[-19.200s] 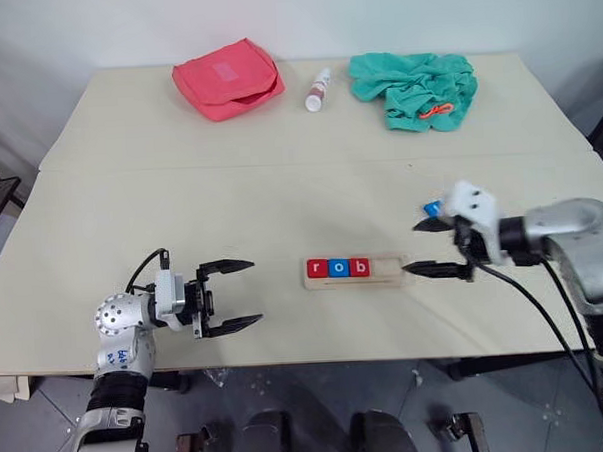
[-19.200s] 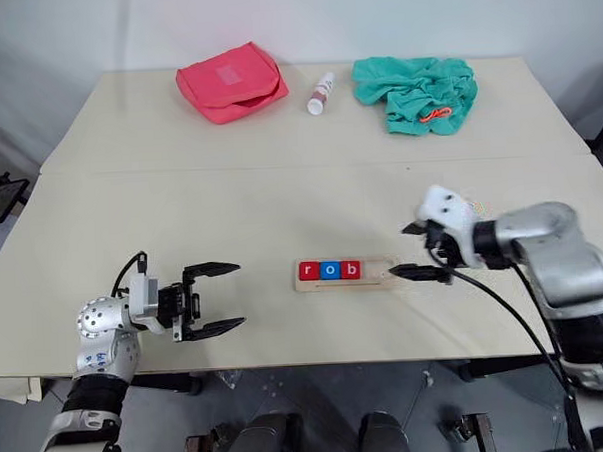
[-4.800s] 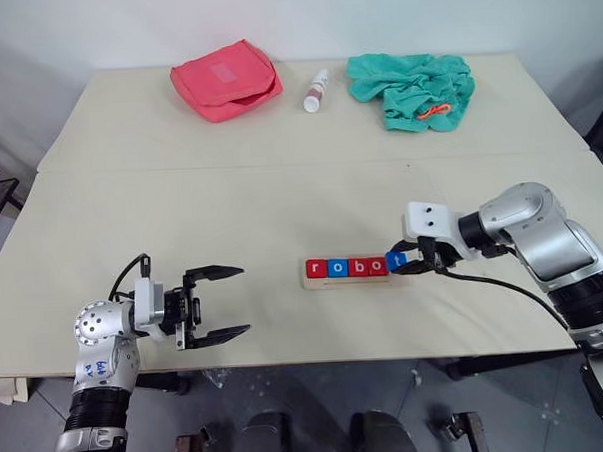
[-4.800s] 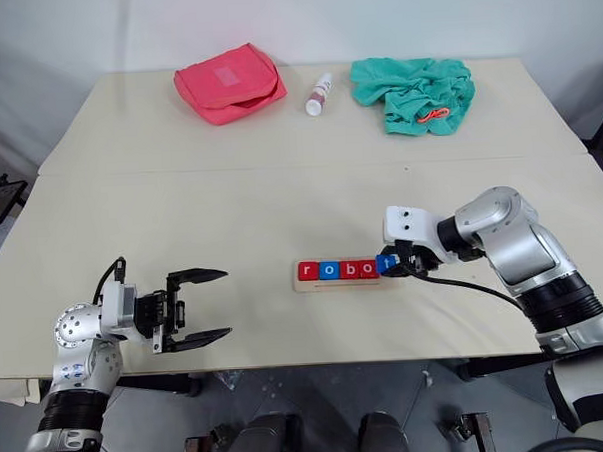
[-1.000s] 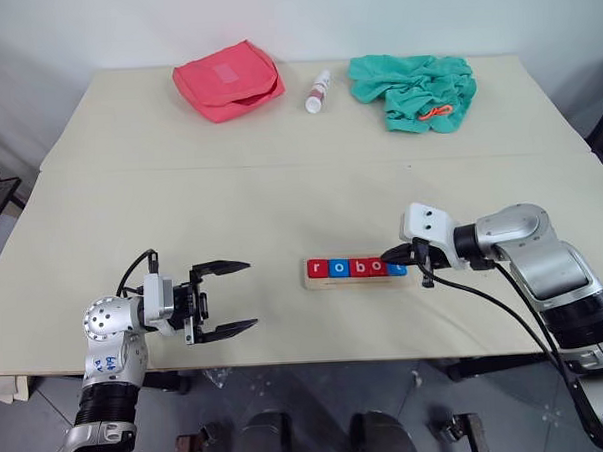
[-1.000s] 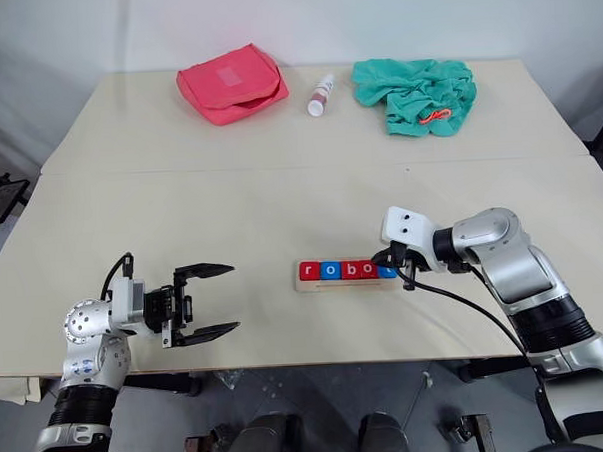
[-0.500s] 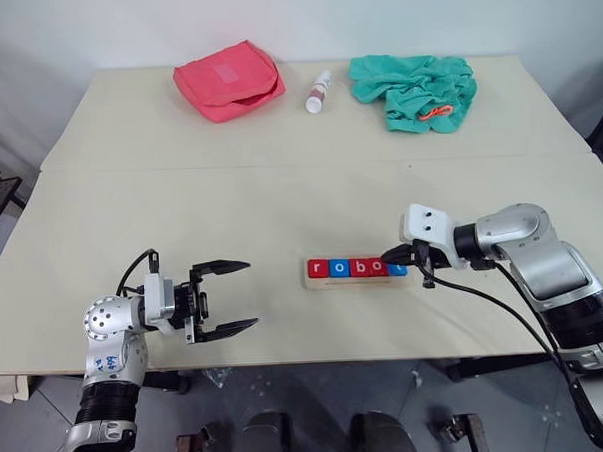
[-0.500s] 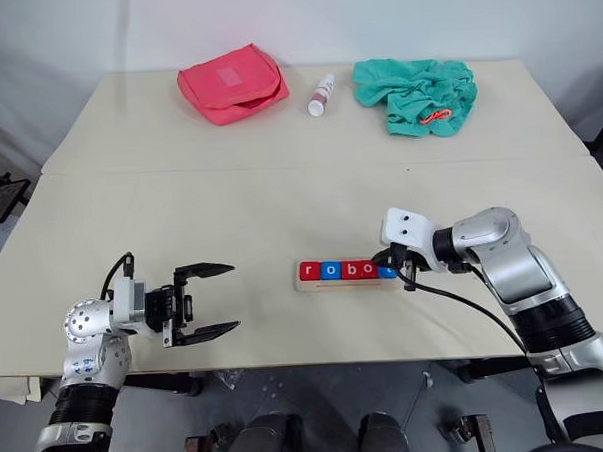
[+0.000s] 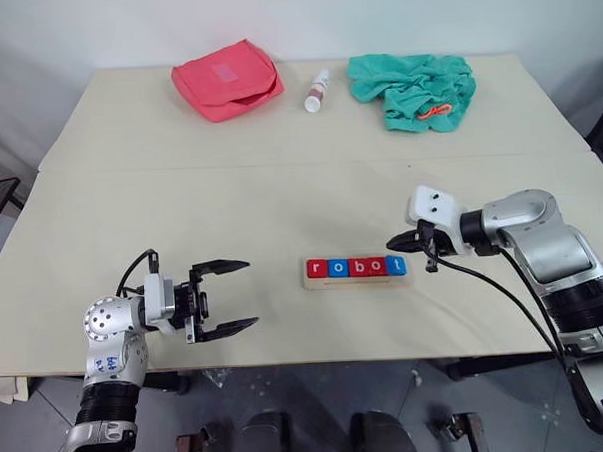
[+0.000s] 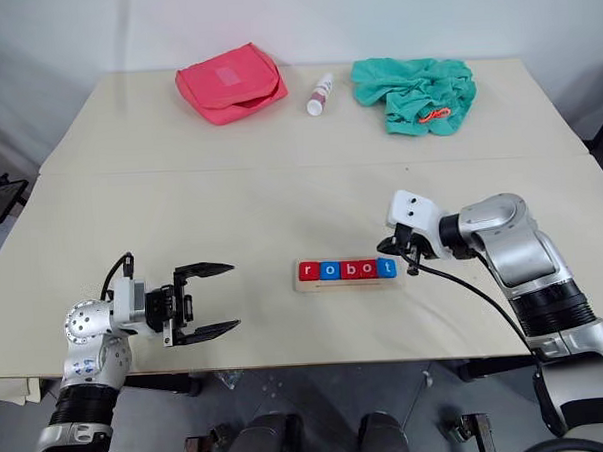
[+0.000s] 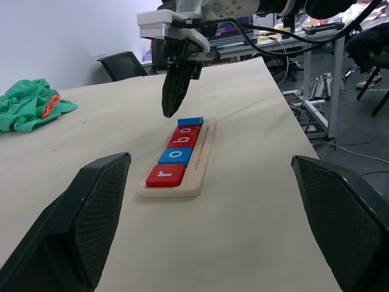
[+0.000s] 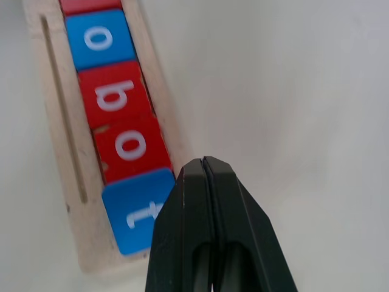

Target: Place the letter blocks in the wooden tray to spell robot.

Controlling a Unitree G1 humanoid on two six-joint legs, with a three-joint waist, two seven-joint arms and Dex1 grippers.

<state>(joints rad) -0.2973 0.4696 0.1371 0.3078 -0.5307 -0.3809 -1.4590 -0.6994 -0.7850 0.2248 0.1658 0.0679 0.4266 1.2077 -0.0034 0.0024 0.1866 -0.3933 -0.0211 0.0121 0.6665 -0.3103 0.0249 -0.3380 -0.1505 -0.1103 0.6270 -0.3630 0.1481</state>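
Letter blocks (image 9: 355, 268), five small square tiles with white lowercase letters, lined up edge to edge in a long narrow tray of pale wood (image 9: 356, 281) with a shallow groove along its near side. Reading from left: red r (image 9: 316, 268), blue o (image 9: 335, 268), red b (image 9: 356, 268), red o (image 9: 376, 267), blue t (image 9: 396, 266), spelling robot. Tray lying flat near the front middle of a wide cream-coloured bench (image 9: 280, 187), toward 6 o'clock from the bench's centre.

Right pincer (image 9: 394, 244), two black fingers pressed together with nothing between them, poised just above and beside the blue t block at the tray's 3 o'clock end, not touching it. From the right wrist camera, joined fingertips (image 12: 203, 176) overlapping the corner of the t block (image 12: 134, 213).

Left pincer (image 9: 230, 296), black fingers spread wide apart and empty, pointing toward the tray from 9 o'clock, well apart from it, close to the bench's front edge.

Along the far edge of the bench, at 12 o'clock: soft red zipped pouch (image 9: 226, 79) toward 11 o'clock, small white bottle (image 9: 318, 90) lying on its side at 12, crumpled teal cloth (image 9: 413, 89) with a small orange item on it toward 1 o'clock. All three well apart from the tray.
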